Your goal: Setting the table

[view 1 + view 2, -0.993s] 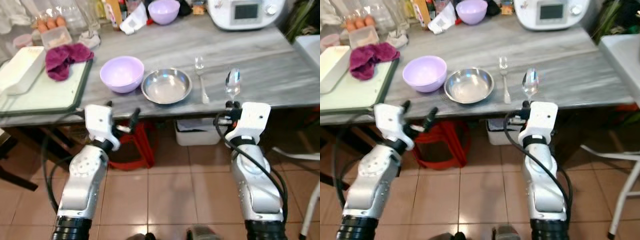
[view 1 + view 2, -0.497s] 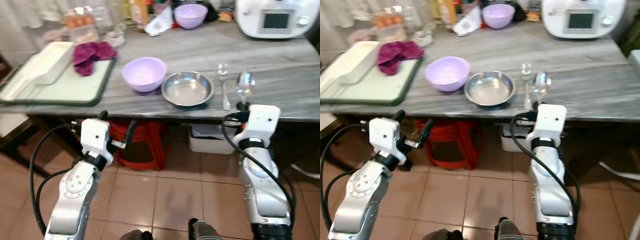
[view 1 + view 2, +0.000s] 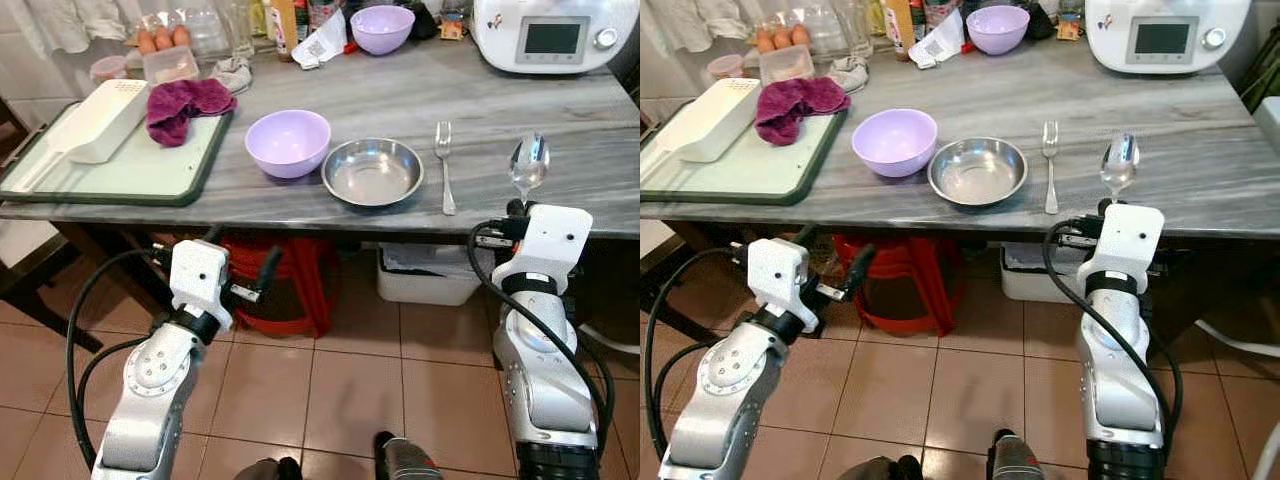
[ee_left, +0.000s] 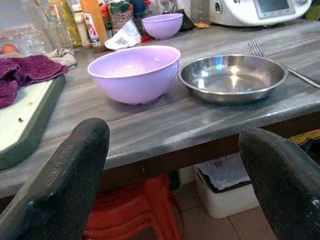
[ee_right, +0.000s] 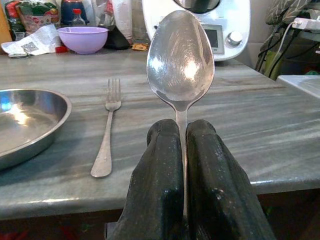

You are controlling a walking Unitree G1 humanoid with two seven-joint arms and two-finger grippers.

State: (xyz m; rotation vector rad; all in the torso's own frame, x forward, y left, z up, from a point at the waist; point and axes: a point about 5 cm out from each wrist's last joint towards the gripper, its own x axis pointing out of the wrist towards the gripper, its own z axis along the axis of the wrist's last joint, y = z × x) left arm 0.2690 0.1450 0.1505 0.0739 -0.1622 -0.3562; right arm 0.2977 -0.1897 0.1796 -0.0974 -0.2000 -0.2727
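Observation:
My right gripper [image 5: 181, 132] is shut on the handle of a silver spoon [image 5: 180, 57], whose bowl stands upright just off the table's front edge, right of the fork [image 3: 443, 165]. The fork lies on the grey marble table [image 3: 470, 100] beside a steel bowl [image 3: 372, 171], with a lilac bowl [image 3: 288, 142] to its left. My left gripper [image 3: 240, 275] hangs open just off the table edge, in front of the lilac bowl [image 4: 134, 72] and steel bowl [image 4: 232, 77].
A green tray [image 3: 120, 170] at the left holds a white dish [image 3: 85, 120] and a purple cloth [image 3: 188, 100]. At the back stand a second lilac bowl [image 3: 383, 27], bottles, an egg box and a white appliance [image 3: 550, 30]. Under the table are a red stool [image 3: 290, 290] and a white bin [image 3: 430, 275].
The camera has shifted, so the table now sits more to the right. My right gripper still grips the spoon; my left gripper stays open in front of the table edge.

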